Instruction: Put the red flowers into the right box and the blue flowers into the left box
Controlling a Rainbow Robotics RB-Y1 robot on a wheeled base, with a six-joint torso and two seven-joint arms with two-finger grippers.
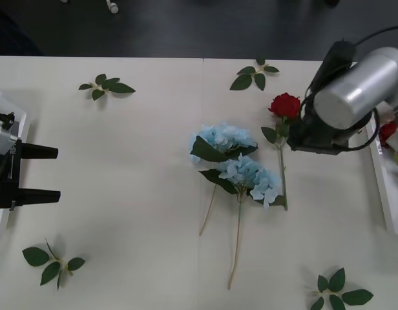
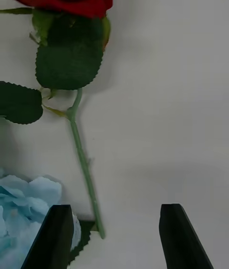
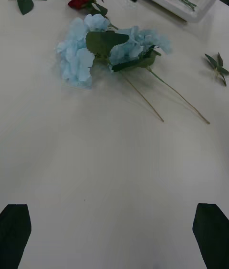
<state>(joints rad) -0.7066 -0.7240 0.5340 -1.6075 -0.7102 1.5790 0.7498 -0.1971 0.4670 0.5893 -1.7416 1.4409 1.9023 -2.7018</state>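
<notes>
Red rose (image 1: 285, 104) lies on the worktop (image 1: 141, 161) beside two blue flowers (image 1: 234, 158); right gripper (image 2: 114, 238) hovers over its stem, jaws apart; left gripper (image 1: 47, 173) parked far from the rose, jaws apart

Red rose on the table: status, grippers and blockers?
Right gripper open over red rose stem. Left gripper open, parked by left box. Blue flowers beside stem.

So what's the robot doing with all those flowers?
It is sorting them. The right tool is open, hovering beside the stem of one red rose lying on the table. Two blue flowers lie next to that rose, not yet sorted. The right box at the table's edge already holds something red. The left tool waits open at the left side, over the left box.
</notes>
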